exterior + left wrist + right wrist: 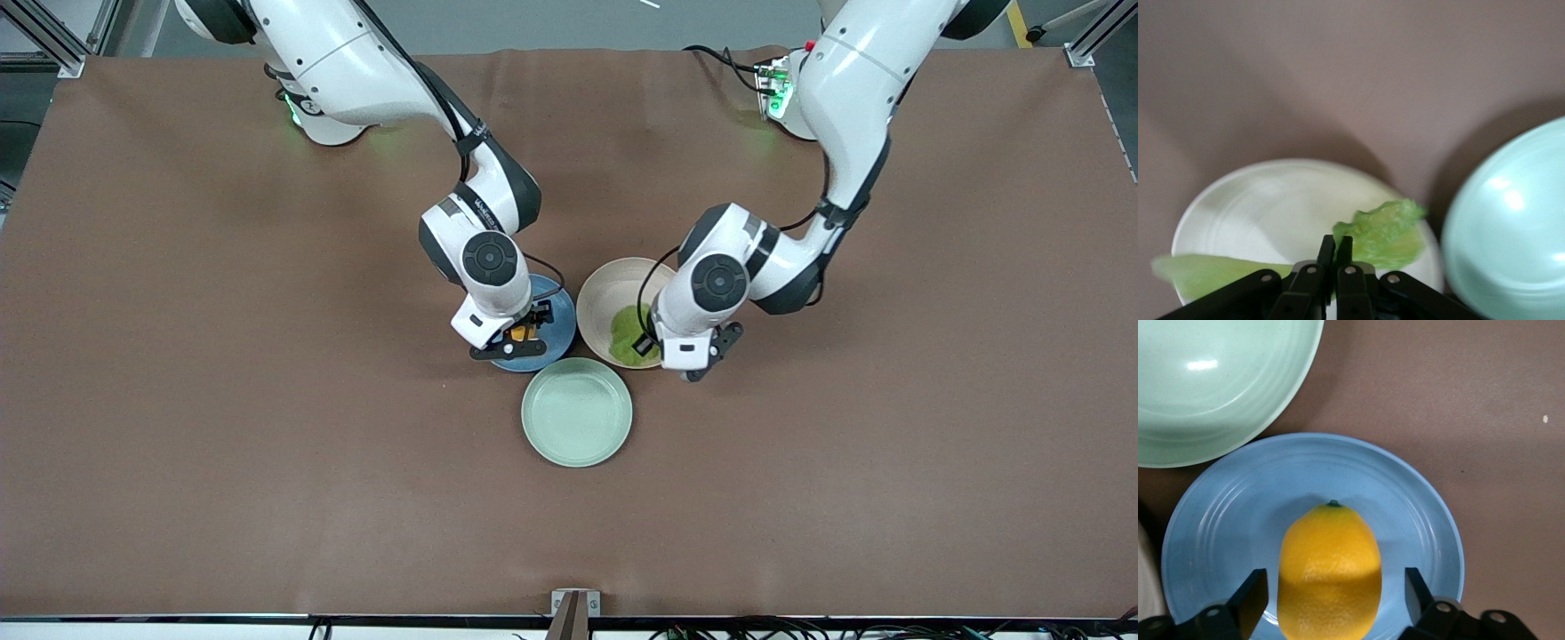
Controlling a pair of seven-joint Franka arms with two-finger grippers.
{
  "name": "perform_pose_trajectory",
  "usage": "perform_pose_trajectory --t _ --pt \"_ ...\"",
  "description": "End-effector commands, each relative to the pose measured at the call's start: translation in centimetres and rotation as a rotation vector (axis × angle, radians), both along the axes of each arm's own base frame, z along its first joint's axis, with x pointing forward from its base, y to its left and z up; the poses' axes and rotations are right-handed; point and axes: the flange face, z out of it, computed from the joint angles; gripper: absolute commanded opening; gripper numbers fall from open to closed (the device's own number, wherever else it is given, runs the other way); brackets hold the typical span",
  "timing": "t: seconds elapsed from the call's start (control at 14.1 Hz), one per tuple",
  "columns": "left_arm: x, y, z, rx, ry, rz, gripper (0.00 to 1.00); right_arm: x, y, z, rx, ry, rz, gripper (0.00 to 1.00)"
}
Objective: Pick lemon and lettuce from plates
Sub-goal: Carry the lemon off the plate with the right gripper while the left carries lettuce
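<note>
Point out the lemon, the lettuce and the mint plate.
lemon (1329, 570), right wrist view, middle of its peel.
lettuce (1386, 233), left wrist view, the leaf's lifted part.
mint plate (577, 412), front view, its bare middle.

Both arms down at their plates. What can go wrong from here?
1. The right gripper is open, its fingers straddling the lemon on the blue plate; a smooth round fruit may squirt out on closing.
2. The left gripper is shut on the lettuce at one thin edge; it may tear or slip.
3. The mint plate sits close; arms could nudge it.
</note>
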Motion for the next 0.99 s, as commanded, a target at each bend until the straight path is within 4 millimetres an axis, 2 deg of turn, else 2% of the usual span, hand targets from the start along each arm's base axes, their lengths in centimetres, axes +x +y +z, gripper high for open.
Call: perform_pose_trajectory --t 0.0,0.07,0.14,0.28,0.35,0.5,0.57,0.71,0.78,0.92 --pt "1.9 5.6 7.1 0.100 -0.089 -0.001 0.00 -0.7 0.5 -0.1 0.013 0.008 0.009 0.46" --pt "2.8 8.9 7.9 0.163 -0.088 -0.008 0.00 -0.7 0.5 0.0 0.011 0.006 0.012 0.36" --pt "3.3 11.5 7.8 0.222 -0.062 -0.034 0.00 -0.5 0.4 0.2 0.012 0.005 0.011 0.27" --pt "4.1 16.8 6.6 0.293 -0.016 -0.051 0.00 -0.1 -0.4 1.9 0.004 0.012 0.006 0.22" --pt "4.5 19.4 5.8 0.311 -0.002 -0.056 0.00 0.4 -1.1 4.9 0.003 0.002 0.000 0.21" --pt "4.9 22.9 3.6 0.308 0.046 -0.076 0.00 1.6 -4.3 10.3 -0.015 0.009 -0.005 0.20" --pt "5.1 24.7 1.6 0.303 0.082 -0.060 0.00 2.5 -7.2 13.0 -0.023 0.027 0.015 0.20" --pt "5.3 27.0 -1.9 0.291 0.134 -0.034 0.00 3.7 -14.2 16.3 -0.021 0.037 0.038 0.20" --pt "5.4 27.4 -2.5 0.286 0.137 -0.027 0.00 4.0 -17.8 16.9 -0.032 0.031 0.057 0.20" --pt "5.5 29.5 -3.1 0.281 0.150 0.007 0.02 5.6 -25.9 16.9 -0.044 0.039 0.062 0.20"
